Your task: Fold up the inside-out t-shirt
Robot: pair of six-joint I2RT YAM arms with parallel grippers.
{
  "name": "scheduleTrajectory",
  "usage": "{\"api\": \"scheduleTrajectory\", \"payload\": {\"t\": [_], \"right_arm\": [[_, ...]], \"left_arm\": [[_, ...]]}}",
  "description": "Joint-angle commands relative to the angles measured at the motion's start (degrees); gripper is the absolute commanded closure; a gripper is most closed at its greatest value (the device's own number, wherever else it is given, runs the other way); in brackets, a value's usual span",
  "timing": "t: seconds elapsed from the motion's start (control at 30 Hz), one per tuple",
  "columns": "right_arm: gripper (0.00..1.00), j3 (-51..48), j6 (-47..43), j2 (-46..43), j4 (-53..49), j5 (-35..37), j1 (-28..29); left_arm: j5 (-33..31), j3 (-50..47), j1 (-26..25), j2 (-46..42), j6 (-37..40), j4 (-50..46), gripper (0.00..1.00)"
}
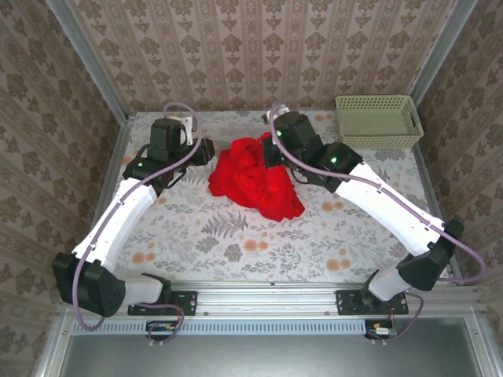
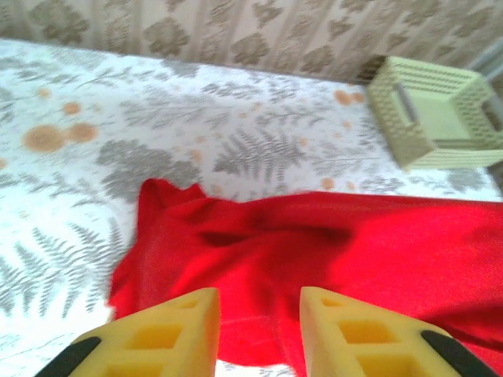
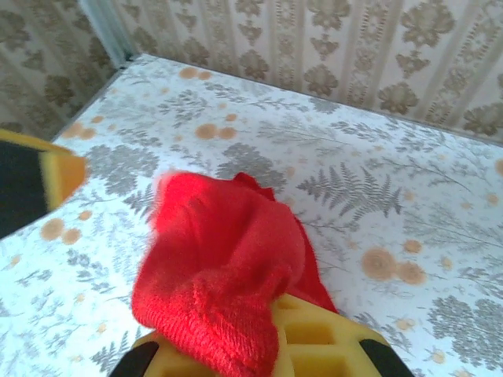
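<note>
Presently: t-shirt (image 1: 255,179) is found crumpled on the table (image 1: 236,239), no fold made (all folding is left). Cloth is pinched by the right gripper (image 3: 259,342); left gripper (image 2: 259,305) is held parted, nothing clamped.

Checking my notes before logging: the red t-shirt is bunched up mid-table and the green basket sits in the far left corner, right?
No, the green basket sits in the far right corner, as the top external view shows. The red t-shirt is bunched up mid-table.
</note>
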Motion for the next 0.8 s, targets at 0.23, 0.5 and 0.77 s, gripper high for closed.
{"api": "scheduleTrajectory", "payload": {"t": [0.23, 0.5, 0.77], "right_arm": [[0.64, -2.84, 8.19, 18.84, 1.92, -11.22, 6.49], [0.35, -20.07, 4.65, 0.51, 6.11, -13.26, 1.38], [0.42, -33.49, 13.38, -4.76, 6.91, -15.7, -4.94]], "left_arm": [[-2.21, -24.42, 6.15, -13.53, -11.04, -1.54, 0.5], [3.16, -35.6, 1.08, -21.45, -18.13, 0.99, 0.42], [-1.0, -34.64, -14.77, -16.45, -21.41, 8.99, 0.24]]}}
